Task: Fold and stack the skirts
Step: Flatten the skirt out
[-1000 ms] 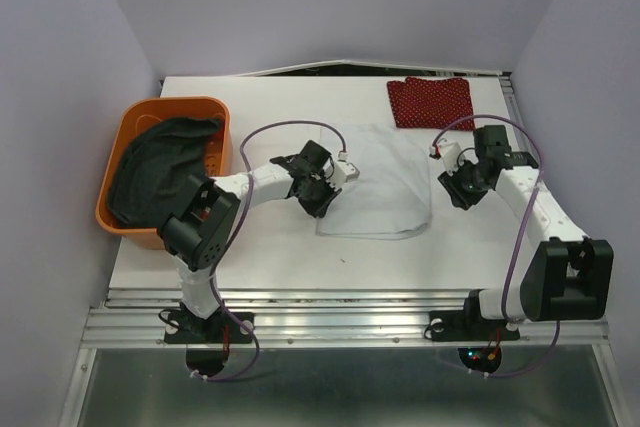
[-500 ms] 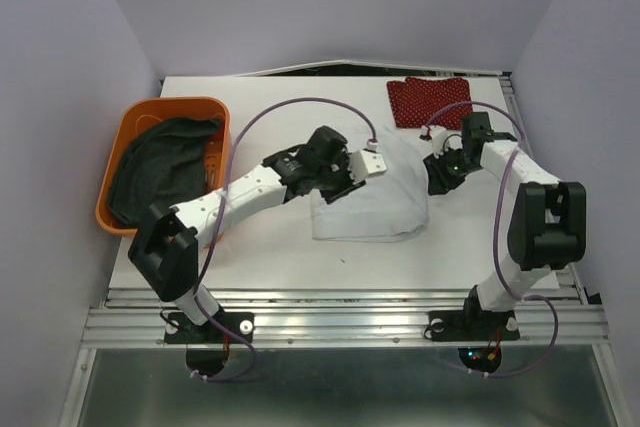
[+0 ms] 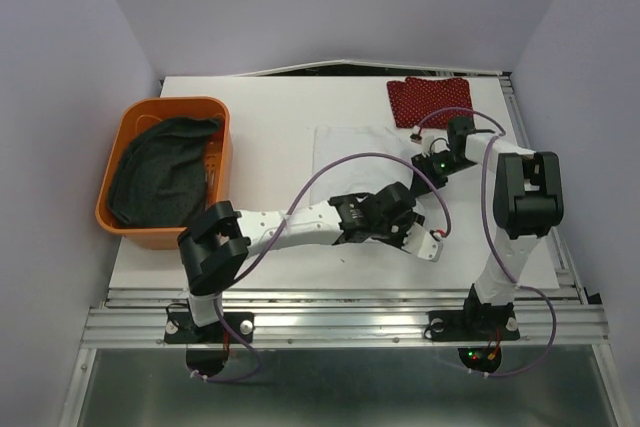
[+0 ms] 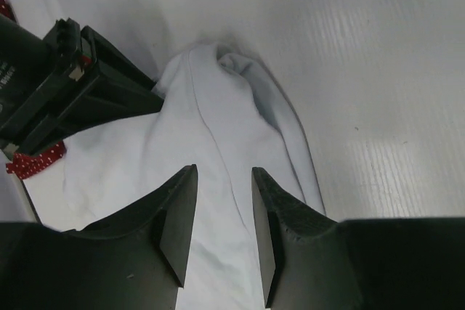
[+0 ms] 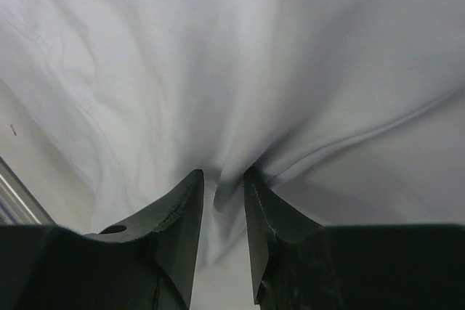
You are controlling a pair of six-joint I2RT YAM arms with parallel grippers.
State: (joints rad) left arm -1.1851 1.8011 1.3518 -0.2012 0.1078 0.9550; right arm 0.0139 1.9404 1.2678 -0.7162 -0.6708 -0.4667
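**White skirt** (image 3: 345, 140): plain soft cloth. It lies at the centre of the worktop (image 3: 265, 112), and its right edge is gathered into creases.

**Right hand** (image 5: 221, 179): the dark fingers are part open around a fold of the white skirt at that right edge. Creases radiate outward from the fold.

**Left hand** (image 4: 224, 176): the fingers stand apart and grip nothing. It is positioned over the near right part of the white skirt, where the cloth ends in a rounded, rumpled lobe on the finely ribbed worktop surface.

**Red skirt** (image 3: 430, 102): cloth with white dots, folded into a flat rectangle. It lies at the far right, just beyond the right hand.

**Dark grey skirt** (image 3: 160, 172): crumpled inside the orange plastic basket (image 3: 175, 102), which has rounded corners and stands at the left edge of the worktop.
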